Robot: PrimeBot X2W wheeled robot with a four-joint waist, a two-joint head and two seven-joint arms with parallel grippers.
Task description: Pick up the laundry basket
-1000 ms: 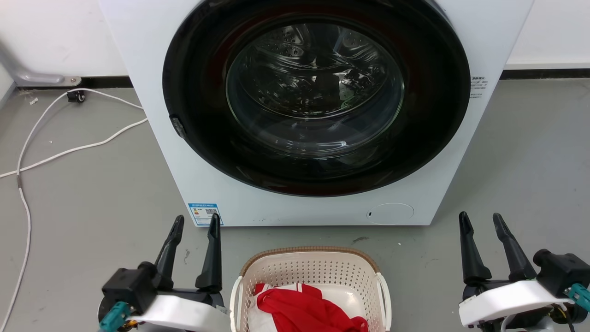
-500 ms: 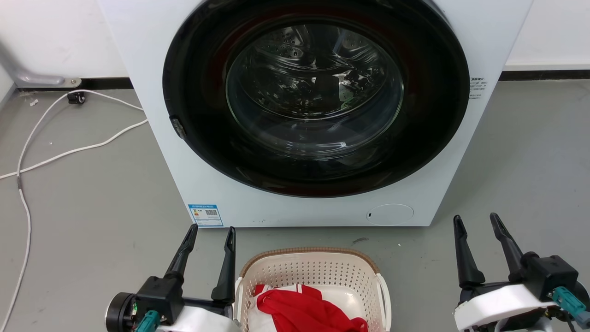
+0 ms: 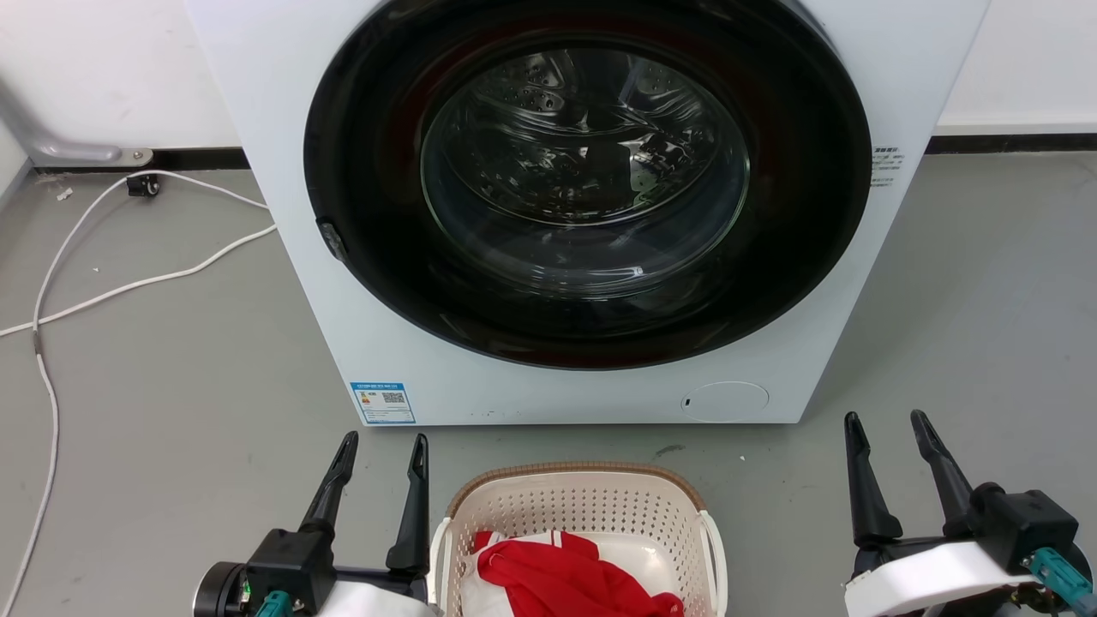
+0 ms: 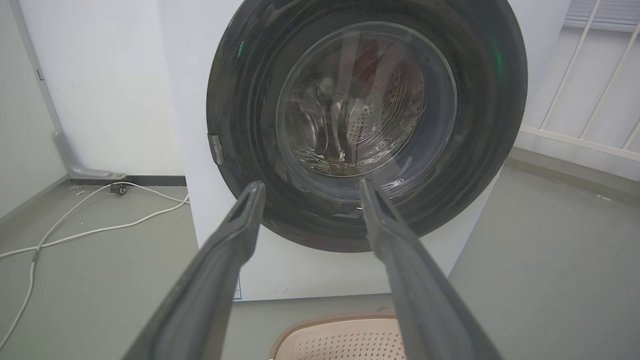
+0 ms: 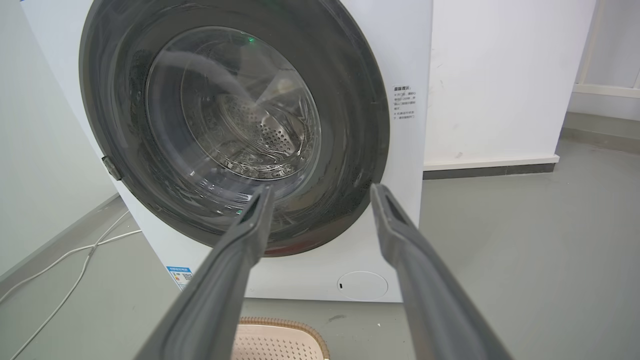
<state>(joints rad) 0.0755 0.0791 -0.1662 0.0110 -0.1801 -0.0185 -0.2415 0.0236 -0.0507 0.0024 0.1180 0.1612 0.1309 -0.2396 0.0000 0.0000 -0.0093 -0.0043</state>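
While the laundry basket (image 3: 583,507) sits on the grey floor (image 3: 171,386) at the near edge of the head view, just in front of a white front-loading washing machine (image 3: 274,103), both grippers flank it with nothing between their fingers. The basket is cream and perforated, with a brown braided rim along its far edge and white handles on its left and right sides, and a red-and-white garment (image 3: 566,578) lies crumpled inside. The left gripper (image 3: 384,439) stands just beside the basket's left handle, fingers spread and pointing toward the machine; whether its inner finger touches the handle cannot be told. The right gripper (image 3: 884,418) is well apart from the basket's right side, its fingers likewise parted and empty. In each wrist view the two dark fingers frame the machine's round, black-ringed glass door (image 3: 583,188), which is closed, with the basket's far rim low between them. A blue label (image 3: 383,402) is stuck at the machine's lower left corner and a round cover (image 3: 725,400) sits at its lower right. A white cable (image 3: 128,283) trails over the floor at far left.
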